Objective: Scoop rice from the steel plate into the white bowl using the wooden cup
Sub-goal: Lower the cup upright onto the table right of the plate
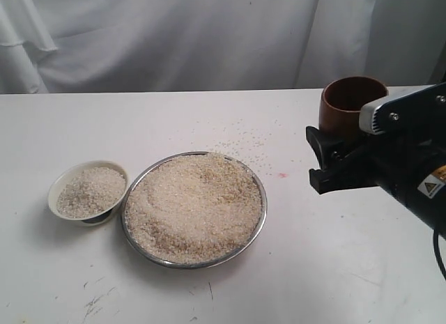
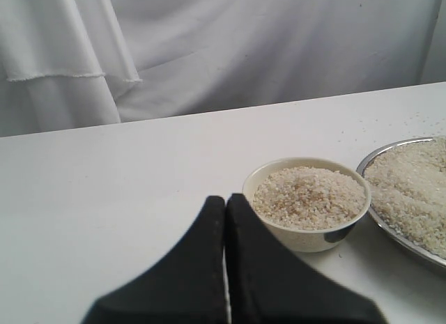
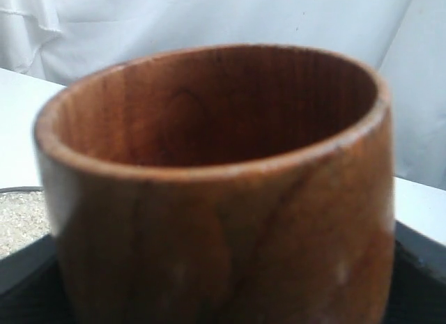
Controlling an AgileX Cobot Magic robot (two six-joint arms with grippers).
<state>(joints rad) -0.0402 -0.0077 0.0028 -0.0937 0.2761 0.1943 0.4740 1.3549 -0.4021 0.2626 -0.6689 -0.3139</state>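
Observation:
The wooden cup [image 1: 346, 99] stands upright and empty at the right, and it fills the right wrist view [image 3: 223, 198]. My right gripper [image 1: 319, 160] has its black fingers [image 3: 421, 268] against both sides of the cup, shut on it. The steel plate [image 1: 264, 211] at the centre holds a broad heap of rice [image 1: 195, 205]. To its left the white bowl [image 1: 58, 187] holds rice [image 1: 90, 191] nearly to the rim. In the left wrist view my left gripper [image 2: 225, 198] is shut and empty, just short of the white bowl [image 2: 306, 237].
Loose grains [image 1: 244, 139] lie scattered on the white table behind the plate. A white curtain [image 1: 174, 38] hangs along the table's far edge. The steel plate's rim [image 2: 380, 153] shows beside the bowl in the left wrist view.

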